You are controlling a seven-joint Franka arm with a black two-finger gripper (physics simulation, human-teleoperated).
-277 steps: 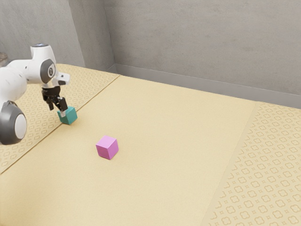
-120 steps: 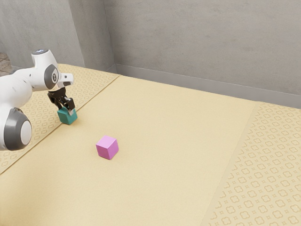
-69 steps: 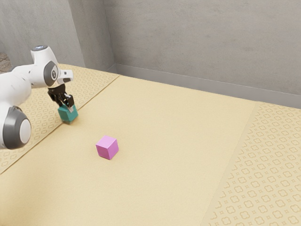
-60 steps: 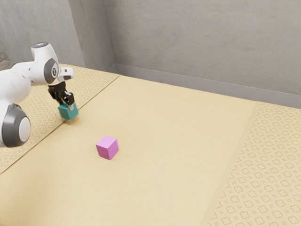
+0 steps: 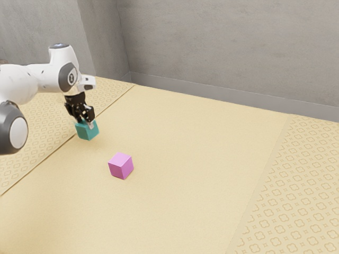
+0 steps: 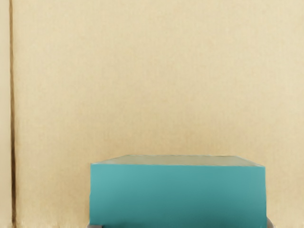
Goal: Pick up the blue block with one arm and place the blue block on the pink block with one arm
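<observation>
In the exterior view, the arm's black two-finger end effector (image 5: pixel 86 123) is in the upper left of the frame. It is closed from two sides on the blue-green cubic block (image 5: pixel 86 132), which hangs directly beneath it. The pink cubic block (image 5: pixel 121 165) lies on the tan bench (image 5: pixel 212 159), lower and to the right of the held block, left of frame centre and well apart from it. The grey wall (image 5: pixel 222 42) stands behind the bench, across the top of the frame. In the wrist view, the blue-green cubic block (image 6: pixel 178 194) is just under my hand, with the bench (image 6: pixel 142 71) beyond it.
</observation>
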